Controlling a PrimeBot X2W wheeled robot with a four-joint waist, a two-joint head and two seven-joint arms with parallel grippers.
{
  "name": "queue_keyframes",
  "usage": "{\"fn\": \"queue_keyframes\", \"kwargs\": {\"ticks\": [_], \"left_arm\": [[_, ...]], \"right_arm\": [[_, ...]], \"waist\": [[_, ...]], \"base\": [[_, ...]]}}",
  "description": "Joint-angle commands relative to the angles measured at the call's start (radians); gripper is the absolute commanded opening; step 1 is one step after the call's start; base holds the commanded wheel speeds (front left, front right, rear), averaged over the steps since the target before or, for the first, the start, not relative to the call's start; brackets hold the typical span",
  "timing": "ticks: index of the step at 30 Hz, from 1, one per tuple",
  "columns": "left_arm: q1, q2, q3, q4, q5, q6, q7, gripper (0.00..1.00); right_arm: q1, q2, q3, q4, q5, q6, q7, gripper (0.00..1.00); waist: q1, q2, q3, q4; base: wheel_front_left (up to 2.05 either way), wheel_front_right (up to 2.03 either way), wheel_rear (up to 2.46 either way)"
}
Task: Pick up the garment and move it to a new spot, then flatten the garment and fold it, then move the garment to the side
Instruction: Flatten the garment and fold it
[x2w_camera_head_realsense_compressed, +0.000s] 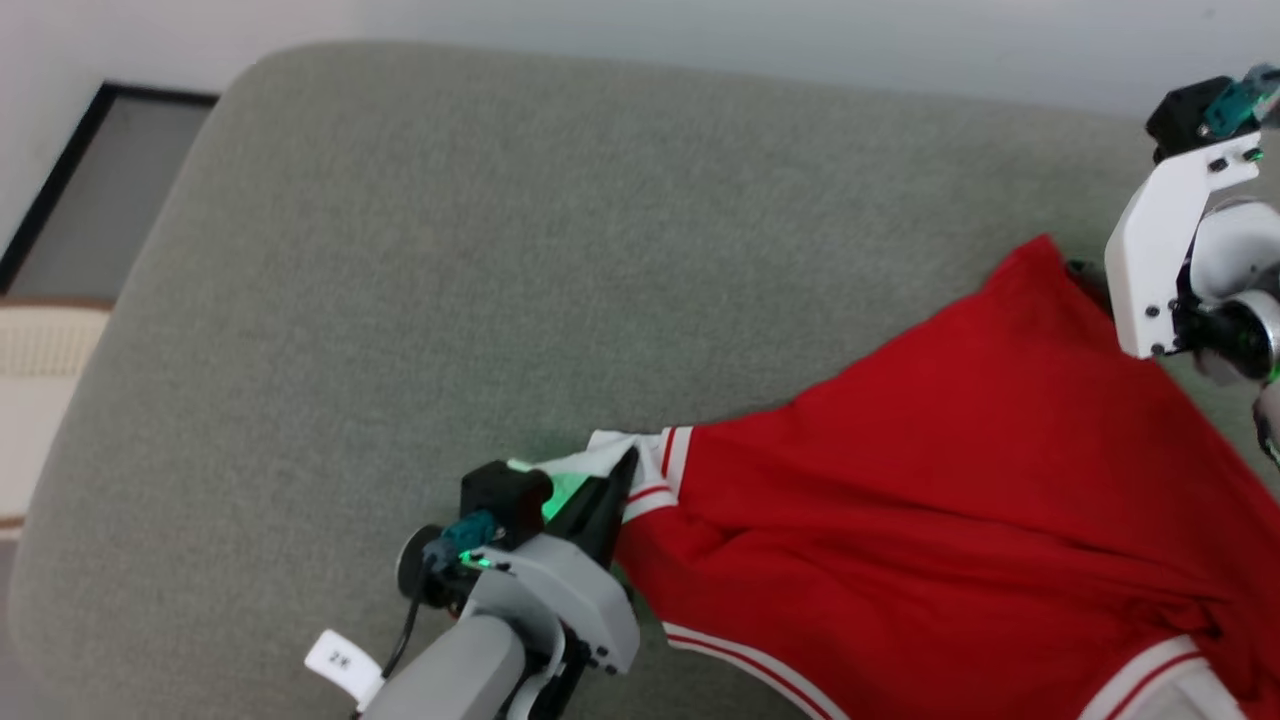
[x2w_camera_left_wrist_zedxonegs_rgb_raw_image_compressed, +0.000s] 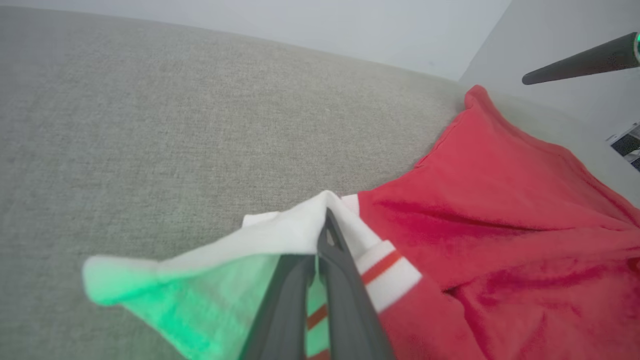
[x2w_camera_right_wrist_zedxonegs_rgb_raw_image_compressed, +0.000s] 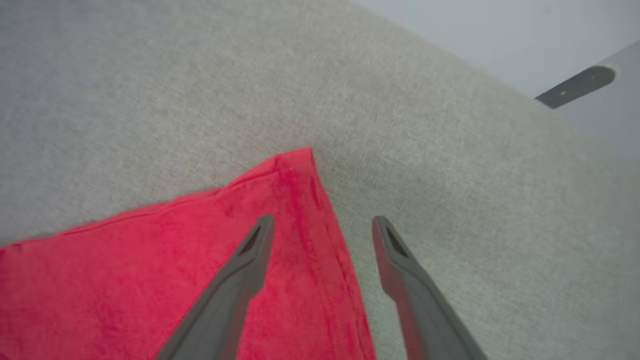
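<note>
one garment (x2w_camera_head_realsense_compressed: 950, 520) sleeve clamped in the left gripper (x2w_camera_head_realsense_compressed: 628, 462), right gripper (x2w_camera_right_wrist_zedxonegs_rgb_raw_image_compressed: 324, 221) splayed wide over a red corner; looks mid-flatten, fold and side move not done.

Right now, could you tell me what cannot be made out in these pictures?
Head view: the garment runs off the bottom and right edges.
Left wrist view: sleeve cloth beside the left gripper is blurred, green-lit.
Right wrist view: unclear whether the right gripper touches the garment.
</note>
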Motion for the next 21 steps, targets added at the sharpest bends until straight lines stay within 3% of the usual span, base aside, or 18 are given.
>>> {"fn": "queue_keyframes", "kwargs": {"ticks": [1,13,14,15,16,21], "left_arm": [[-0.017,-0.009,0.004,0.006,0.009,-0.008,-0.005,0.00],[-0.069,-0.092,0.048,0.065,0.066,-0.069,-0.004,0.00],[-0.068,-0.096,0.053,0.070,0.071,-0.076,-0.004,0.00],[-0.065,-0.099,0.059,0.076,0.077,-0.077,-0.004,0.00],[-0.061,-0.102,0.066,0.083,0.080,-0.081,-0.004,0.00],[-0.039,-0.104,0.093,0.116,0.097,-0.098,-0.004,0.00]], "right_arm": [[-0.020,0.005,0.005,0.029,-0.006,-0.001,0.003,1.00],[-0.144,0.086,-0.066,0.395,-0.051,-0.001,0.048,1.00],[-0.147,0.100,-0.065,0.420,-0.056,0.000,0.058,0.81],[-0.148,0.114,-0.062,0.437,-0.060,0.000,0.067,0.25],[-0.153,0.123,-0.060,0.448,-0.064,0.003,0.065,0.00],[-0.171,0.139,-0.061,0.471,-0.065,0.003,0.033,0.00]], "waist": [[0.0000,-0.0001,0.075,0.058],[0.0000,-0.0001,0.142,0.116],[0.0000,-0.0001,0.141,0.116],[0.0000,-0.0001,0.138,0.116],[0.0000,-0.0001,0.134,0.116],[0.0000,-0.0001,0.090,0.103]], "base": [[0.00,0.00,0.00],[0.00,0.00,0.00],[0.00,0.00,0.00],[0.00,0.00,0.00],[0.00,0.00,0.00],[0.00,0.00,0.00]]}}
